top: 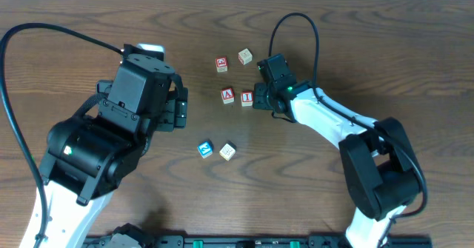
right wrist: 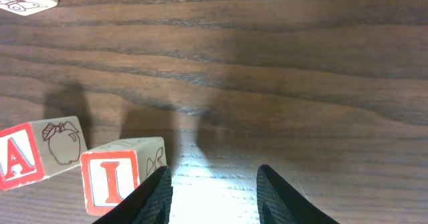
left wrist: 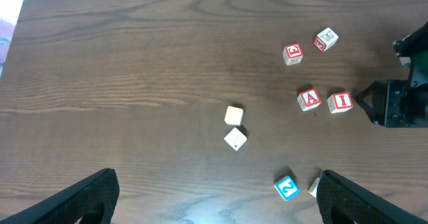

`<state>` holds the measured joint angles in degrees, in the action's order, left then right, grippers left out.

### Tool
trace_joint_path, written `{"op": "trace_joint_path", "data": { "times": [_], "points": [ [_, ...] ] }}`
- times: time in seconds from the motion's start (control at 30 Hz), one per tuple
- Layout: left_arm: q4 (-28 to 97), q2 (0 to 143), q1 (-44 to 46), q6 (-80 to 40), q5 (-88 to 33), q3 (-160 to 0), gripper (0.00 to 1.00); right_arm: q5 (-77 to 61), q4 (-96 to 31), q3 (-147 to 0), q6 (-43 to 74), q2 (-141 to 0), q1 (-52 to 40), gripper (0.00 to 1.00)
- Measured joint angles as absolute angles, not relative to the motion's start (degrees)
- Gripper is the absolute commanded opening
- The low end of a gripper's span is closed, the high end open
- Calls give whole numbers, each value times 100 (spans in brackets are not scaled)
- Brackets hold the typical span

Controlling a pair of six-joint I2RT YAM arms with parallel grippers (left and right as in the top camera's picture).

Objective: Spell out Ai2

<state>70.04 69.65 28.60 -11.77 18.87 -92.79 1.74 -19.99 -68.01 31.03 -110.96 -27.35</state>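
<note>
The red-bordered "A" cube [top: 227, 95] and "I" cube [top: 246, 98] sit side by side at mid-table. My right gripper [top: 258, 98] is low, just right of the "I". In the right wrist view its jaws [right wrist: 214, 194] stand slightly apart over bare wood, and the "I" cube [right wrist: 114, 177] lies outside the left finger, with the "A" [right wrist: 17, 164] beyond it. The blue "2" cube [top: 205, 149] lies nearer the front. My left gripper [left wrist: 217, 200] hangs wide open above the table with nothing in it, and the "2" [left wrist: 286, 188] is just inside its right finger.
A red-marked picture cube [top: 221, 64] and a cream cube [top: 245, 56] lie behind the letters. Another cream cube [top: 227, 151] lies just right of the "2". Two plain cream cubes [left wrist: 234, 115] [left wrist: 235, 139] lie left of centre, under the left arm in the overhead view.
</note>
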Motion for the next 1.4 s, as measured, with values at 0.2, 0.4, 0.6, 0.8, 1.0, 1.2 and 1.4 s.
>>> {"op": "trace_joint_path", "data": {
  "times": [0.2,0.4,0.6,0.8,1.0,1.2,1.4],
  "points": [
    [7004,6965,2860,-1177,1887,-9279,95,121,-1984,-6801,3100,-11214,-2735,43],
    [7004,6965,2860,-1177,1887,-9279,96,117,-1942,-6801,3100,-11212,-2735,45],
    [7004,6965,2860,-1177,1887,-9279,96,102,-1942,-6801,3122,-11214,-2735,51],
    [7004,6965,2860,-1177,1887,-9279,95,95,-1942,-6801,3122,-11212,-2735,53],
    [7004,6965,2860,-1177,1887,-9279,95,82,-1942,-6801,3122,-11214,-2735,55],
    [7004,6965,2860,-1177,1887,-9279,96,80,-1940,-6801,3122,-11214,-2735,57],
    [7004,6965,2860,-1177,1887,-9279,95,80,-1927,-6801,3122,-11212,-2735,59]
  ]
}}
